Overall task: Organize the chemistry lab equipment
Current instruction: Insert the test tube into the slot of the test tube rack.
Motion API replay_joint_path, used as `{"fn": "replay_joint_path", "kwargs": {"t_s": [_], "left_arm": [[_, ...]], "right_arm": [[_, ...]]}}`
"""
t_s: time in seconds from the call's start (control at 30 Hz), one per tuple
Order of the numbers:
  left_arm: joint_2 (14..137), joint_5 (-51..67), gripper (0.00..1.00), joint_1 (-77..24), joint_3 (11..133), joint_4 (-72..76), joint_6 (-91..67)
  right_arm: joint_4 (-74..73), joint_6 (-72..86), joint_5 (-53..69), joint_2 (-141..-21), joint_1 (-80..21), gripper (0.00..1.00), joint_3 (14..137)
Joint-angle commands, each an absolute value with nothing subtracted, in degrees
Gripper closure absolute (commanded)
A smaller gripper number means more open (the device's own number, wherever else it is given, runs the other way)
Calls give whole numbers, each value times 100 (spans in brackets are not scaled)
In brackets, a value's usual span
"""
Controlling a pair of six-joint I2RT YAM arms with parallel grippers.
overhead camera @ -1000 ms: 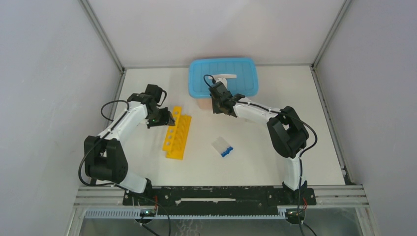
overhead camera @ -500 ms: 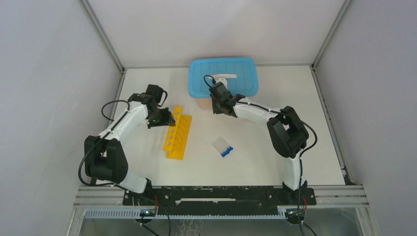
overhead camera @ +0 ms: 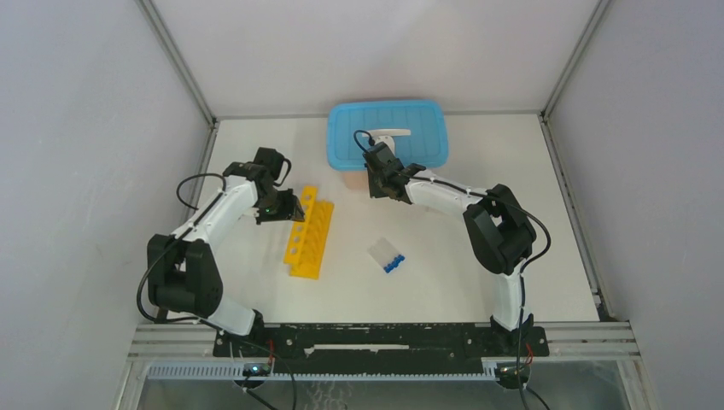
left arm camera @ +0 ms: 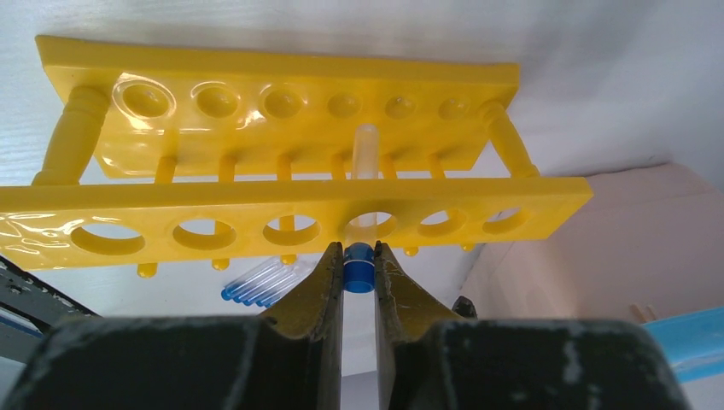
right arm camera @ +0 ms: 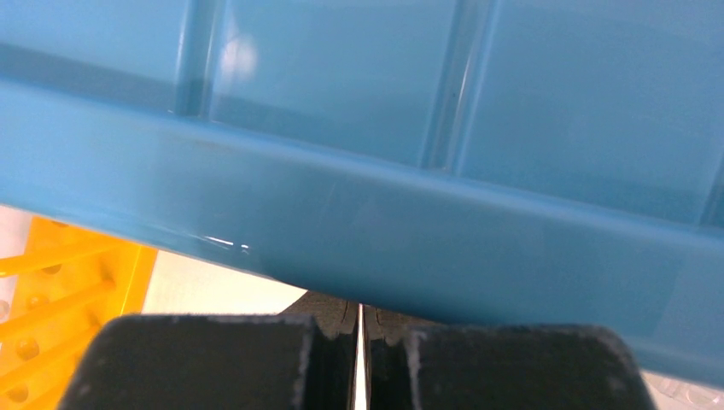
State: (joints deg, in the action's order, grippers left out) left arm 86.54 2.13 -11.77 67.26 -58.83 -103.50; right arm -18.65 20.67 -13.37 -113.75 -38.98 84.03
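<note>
Held tube (left arm camera: pixel 365 154): its blue cap is pinched in the closed left hand (left arm camera: pixel 359 256), and its clear body pokes through a middle hole of the yellow rack (left arm camera: pixel 256 218).
Change: nothing has visibly moved over the last second, so the tube has probably gone as deep as it will and is ready to be let go.
Loose tubes (overhead camera: pixel 388 256): they lie together on the worktop (overhead camera: pixel 256 145), right of the rack, still to be racked.
Right hand (overhead camera: pixel 382 184): closed and empty, it waits at the near edge of the blue box (overhead camera: pixel 387 132).
</note>
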Motion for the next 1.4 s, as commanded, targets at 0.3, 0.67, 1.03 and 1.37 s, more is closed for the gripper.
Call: {"fn": "replay_joint_path", "kwargs": {"t_s": [0.3,0.67,1.03,1.37], "left_arm": [[8714,246,86,-1215,6770,-5951,-10187],[8745,263,85,-1219,6785,-5900,-10139],[8772,272,78,-1215,6812,-5873,-10085],[8772,248,75,-1213,6836,-5863,-10055]], "right_arm": [[-1598,2122,-1359,-11263,-3864,95,8385],[-1591,2121,-1350,-11268,-3858,95,8394],[-1583,2111,-1355,-11291,-3867,95,8411],[-1600,2092,-1349,-11307,-3854,95,8442]]}}
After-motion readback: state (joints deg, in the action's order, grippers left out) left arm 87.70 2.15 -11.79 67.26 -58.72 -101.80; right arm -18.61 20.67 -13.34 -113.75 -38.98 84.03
